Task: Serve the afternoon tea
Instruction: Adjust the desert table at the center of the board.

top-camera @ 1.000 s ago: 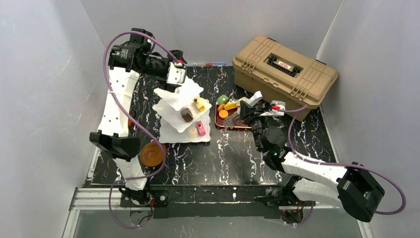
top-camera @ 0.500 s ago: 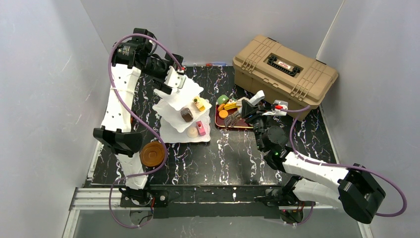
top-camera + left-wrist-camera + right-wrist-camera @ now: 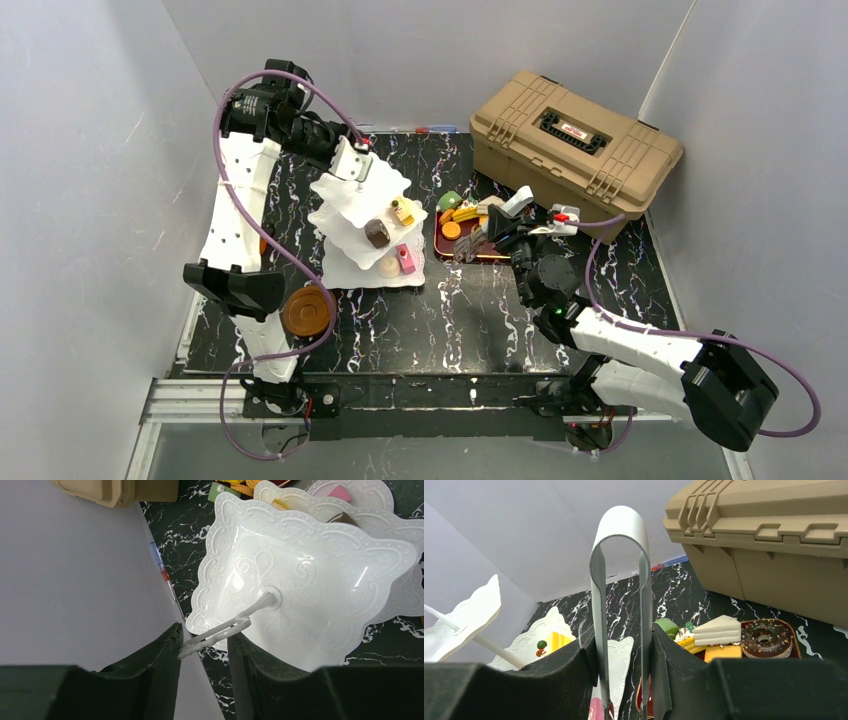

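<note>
Narrowed since a second ago, the jaws of the left gripper [image 3: 205, 636] are still closing around the thin loop handle [image 3: 226, 627] atop the white three-tier square-plate stand [image 3: 345, 212], which is seen at 10 o'clock on the black marbled table [image 3: 450, 325]. At the stand's 3 o'clock, bent grey metal tongs [image 3: 620, 521] are clamped by the right gripper [image 3: 624, 636], with the tan plastic toolbox [image 3: 575, 140] at 1 o'clock.

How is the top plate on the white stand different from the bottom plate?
The top plate is smaller; the bottom plate is the widest. The top plate has nothing on it, while the bottom plate holds a pink cake and a pale round cake. Both plates are white with wavy edges, one above the other.
</note>
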Motion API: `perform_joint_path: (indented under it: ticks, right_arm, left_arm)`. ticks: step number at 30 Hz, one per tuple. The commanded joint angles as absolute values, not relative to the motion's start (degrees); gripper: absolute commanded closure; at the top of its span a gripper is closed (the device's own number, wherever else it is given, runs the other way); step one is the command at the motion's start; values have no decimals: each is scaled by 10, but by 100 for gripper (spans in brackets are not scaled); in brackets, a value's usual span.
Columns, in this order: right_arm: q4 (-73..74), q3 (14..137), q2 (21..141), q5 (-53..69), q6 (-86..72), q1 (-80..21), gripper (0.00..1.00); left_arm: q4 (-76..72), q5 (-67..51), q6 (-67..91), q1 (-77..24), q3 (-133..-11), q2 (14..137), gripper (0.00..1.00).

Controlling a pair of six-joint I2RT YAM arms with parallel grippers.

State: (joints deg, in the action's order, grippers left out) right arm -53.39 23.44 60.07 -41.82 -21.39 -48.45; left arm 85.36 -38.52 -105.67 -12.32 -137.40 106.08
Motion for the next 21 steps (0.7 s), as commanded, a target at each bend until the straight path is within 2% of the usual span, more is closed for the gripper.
perform_joint_path:
  ticks: [1,4,6,7,21]
  right_arm:
    - [-561,237,597,-424,-228,-483,76]
    - [-558,236,598,-424,-232,-482,76]
    - [-558,234,599,-424,-236,-482,76]
    - [-558,234,601,-424,-238,-482,77]
    - [-549,234,604,-422,-245,-482,78]
  left_arm:
    - [907,-401,-1068,-120,-1363,1029,67]
    - [906,-390,-1062,-120,-1369,1029,78]
    - [898,-390,-1041,-120,-1375,1030,93]
    - [894,-394,-1033,-120,-1376,1029,96]
    - [801,-414,-899,-98,-1366,1022,100]
